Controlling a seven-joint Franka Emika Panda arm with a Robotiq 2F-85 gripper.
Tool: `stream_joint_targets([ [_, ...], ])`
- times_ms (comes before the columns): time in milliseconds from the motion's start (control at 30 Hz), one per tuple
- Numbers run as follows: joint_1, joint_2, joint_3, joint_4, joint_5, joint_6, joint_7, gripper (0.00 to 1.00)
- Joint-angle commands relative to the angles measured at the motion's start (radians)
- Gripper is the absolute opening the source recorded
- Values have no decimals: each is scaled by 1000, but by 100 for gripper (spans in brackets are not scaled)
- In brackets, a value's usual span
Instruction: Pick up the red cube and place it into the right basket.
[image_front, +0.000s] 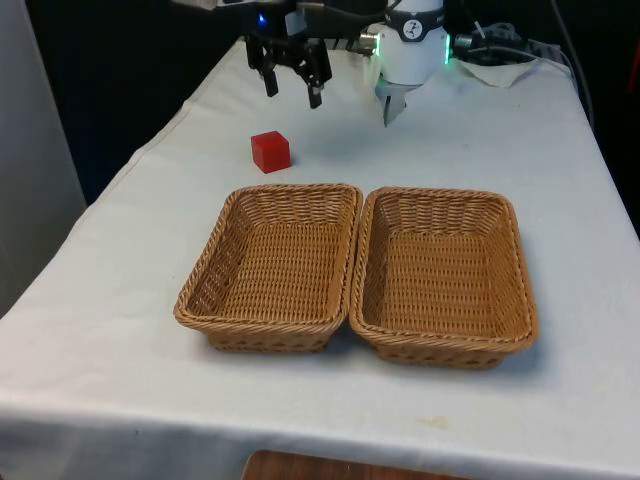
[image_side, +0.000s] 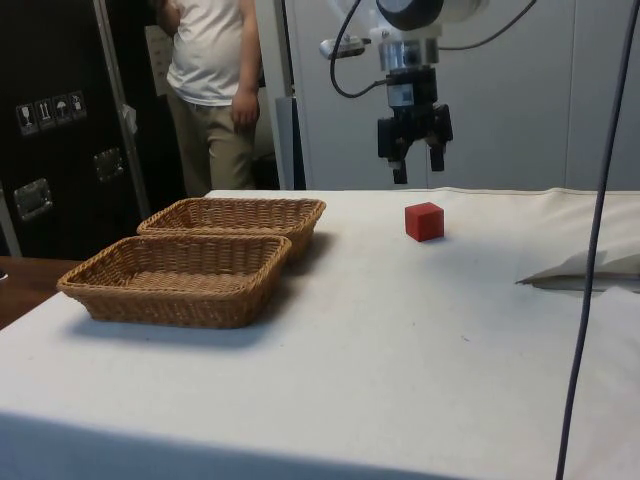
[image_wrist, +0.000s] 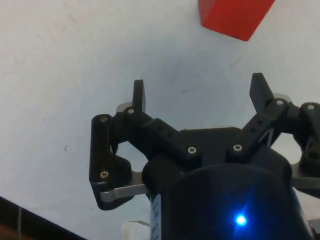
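A: What is sitting nearest the camera?

B: Two wicker baskets, the left basket touching the right basket. Behind them the red cube is resting on the cloth.

A: And the gripper?

B: It is hovering above the cube, fingers spread wide, empty. Descending off-centre risks nudging the cube away.

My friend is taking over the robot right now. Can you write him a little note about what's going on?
Gripper: open, holding nothing, up in the air above the table, roughly over the red cube.
Red cube: sitting on the cloth, behind the basket on the front view's left.
Right basket: nothing in it, touching the other basket side by side.
A person stands past the table's far side in the side view.
Done: nothing yet.
Left: go down, grab the cube, lift it, drop it in the right basket.
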Motion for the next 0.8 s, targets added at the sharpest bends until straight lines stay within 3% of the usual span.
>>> stream_joint_targets([
  [0,0,3,-2,0,0,2,2,100],
  [200,-4,39,-21,6,24,25,-1,100],
  [300,0,46,-26,10,16,19,5,100],
  [533,-4,98,-33,10,78,64,-8,100],
  [567,0,97,-38,12,58,54,3,100],
  [767,-4,156,-19,10,157,111,-17,100],
])
